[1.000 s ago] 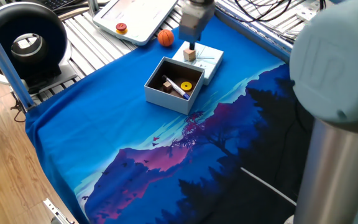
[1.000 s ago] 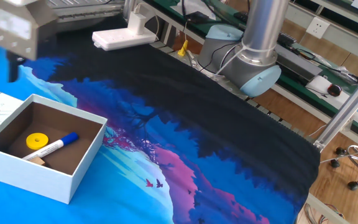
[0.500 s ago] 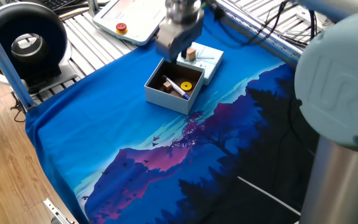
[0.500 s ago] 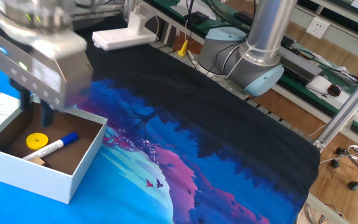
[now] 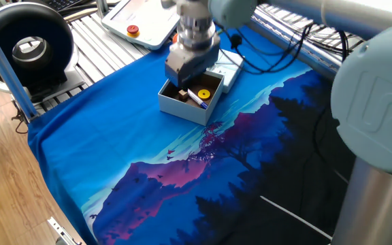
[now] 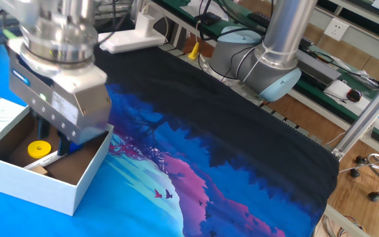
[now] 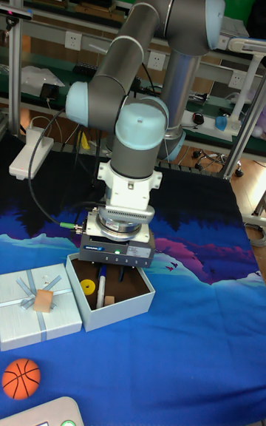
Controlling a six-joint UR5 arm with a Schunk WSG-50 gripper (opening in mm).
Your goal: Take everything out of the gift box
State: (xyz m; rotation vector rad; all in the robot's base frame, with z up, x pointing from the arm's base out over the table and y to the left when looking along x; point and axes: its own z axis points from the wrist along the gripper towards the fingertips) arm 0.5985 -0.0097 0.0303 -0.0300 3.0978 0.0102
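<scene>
The gift box point(image 7: 139, 299) stands on the blue cloth, pale outside and brown inside. In it lie a yellow disc point(image 6: 39, 147), a blue-and-white pen point(image 7: 101, 285) and a small wooden cube point(image 7: 108, 299). My gripper point(image 6: 54, 137) hangs straight over the box, its dark fingers dipped inside above the pen's blue end, open with nothing between them. Another wooden cube point(image 7: 44, 300) rests on the ribboned lid point(image 7: 29, 319) left of the box. An orange ball point(image 7: 21, 378) lies on the cloth in front of the lid. In one fixed view the gripper body point(image 5: 190, 62) hides part of the box point(image 5: 182, 105).
A white device with a red button point(image 5: 145, 24) sits beyond the cloth's far edge, and a black round unit point(image 5: 26, 47) stands at the left. A white power strip point(image 6: 131, 39) and cables lie along the back edge. The arm's base point(image 6: 268, 66) stands at the rear.
The gripper has moved from above the lid, where it left a wooden cube, across to the box and lowered until its fingers are inside it.
</scene>
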